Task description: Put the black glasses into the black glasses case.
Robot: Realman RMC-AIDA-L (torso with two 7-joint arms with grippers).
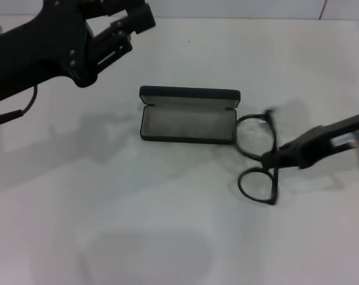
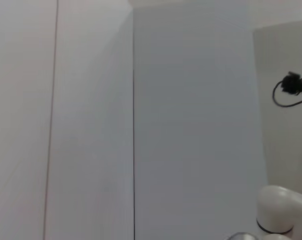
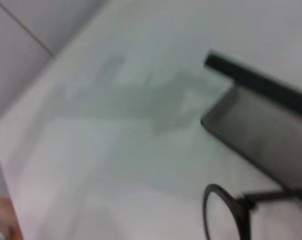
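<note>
The black glasses case [image 1: 188,116] lies open in the middle of the white table, its lid standing at the far side and its grey lining showing. The black glasses [image 1: 256,185] are just right of the case, their lenses stacked one behind the other, and the far lens reaches the case's right end. My right gripper [image 1: 275,159] comes in from the right and is shut on the frame between the two lenses. The right wrist view shows the case [image 3: 263,125] and one lens [image 3: 223,215]. My left gripper [image 1: 123,29] is held high at the far left, away from both.
The white table [image 1: 167,225] spreads wide in front of and left of the case. The left wrist view holds only white wall panels, a white robot part [image 2: 283,210] and a black cable [image 2: 290,92].
</note>
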